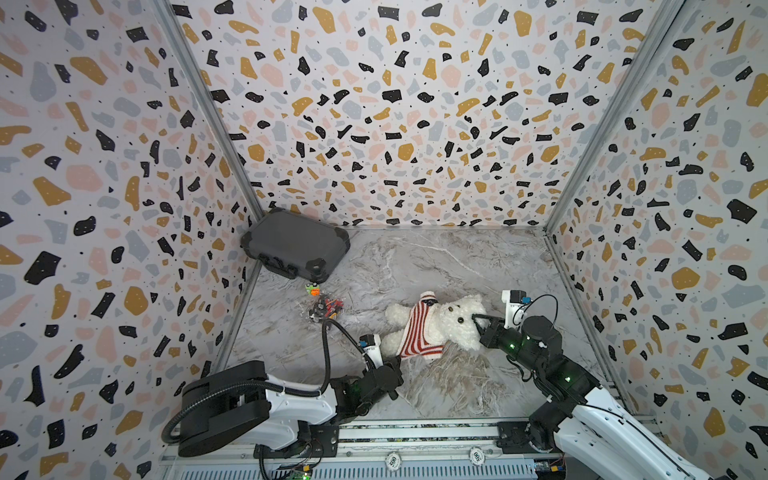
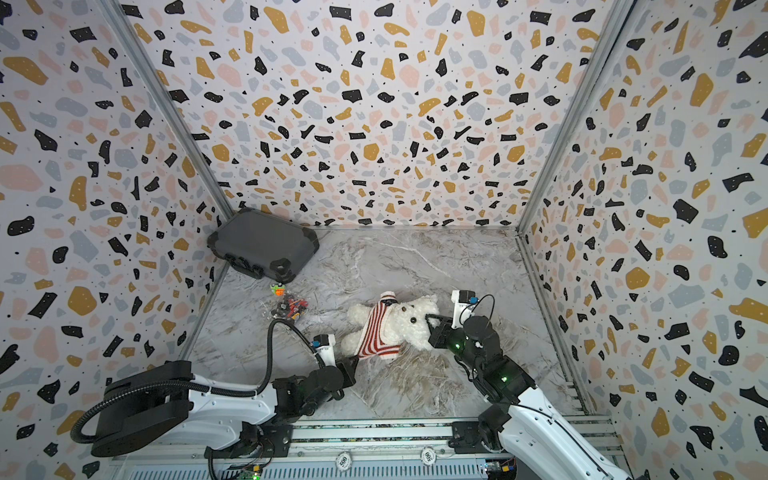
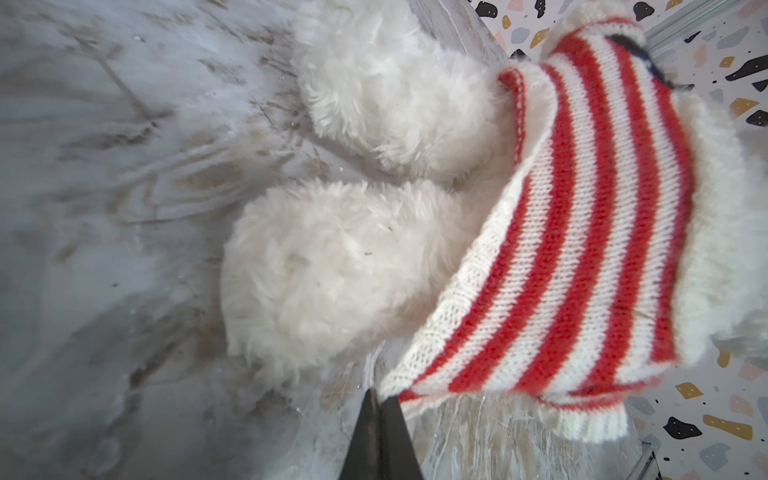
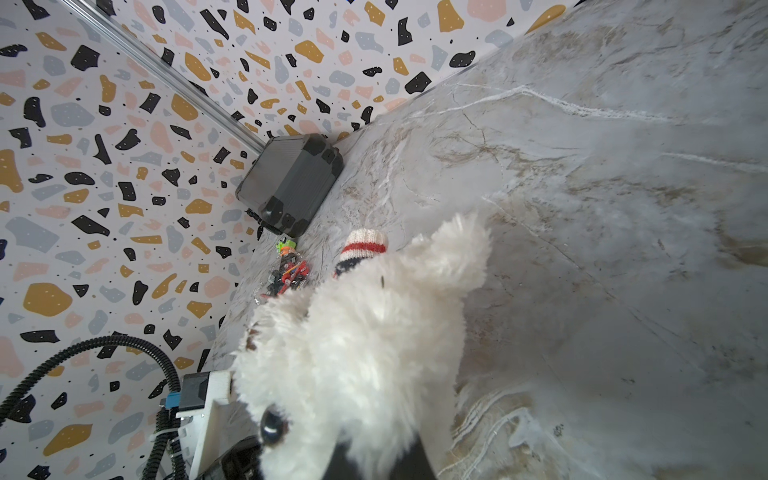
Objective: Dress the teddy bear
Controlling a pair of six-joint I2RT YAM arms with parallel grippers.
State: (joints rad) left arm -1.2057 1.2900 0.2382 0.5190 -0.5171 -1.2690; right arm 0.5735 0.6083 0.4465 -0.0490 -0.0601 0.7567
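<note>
Both pairs are closed: my left jaws on the sweater (image 3: pixel 582 232) hem, my right jaws in the teddy bear (image 1: pixel 457 328) head fur.

The fluffy white bear lies face up, mid-front on the marble-patterned bench (image 1: pixel 457 257), head toward my right arm. The red-and-white striped knit covers its torso. My left jaws meet tip to tip on the hem's corner, with the knit drawn toward them. The widest open bench lies behind the bear, up to the terrazzo walls (image 1: pixel 415 124). A dark hard case (image 1: pixel 295 245), lid shut, leans in the back left corner, and a small tangle of coloured parts (image 1: pixel 326 309) sits near it.
</note>
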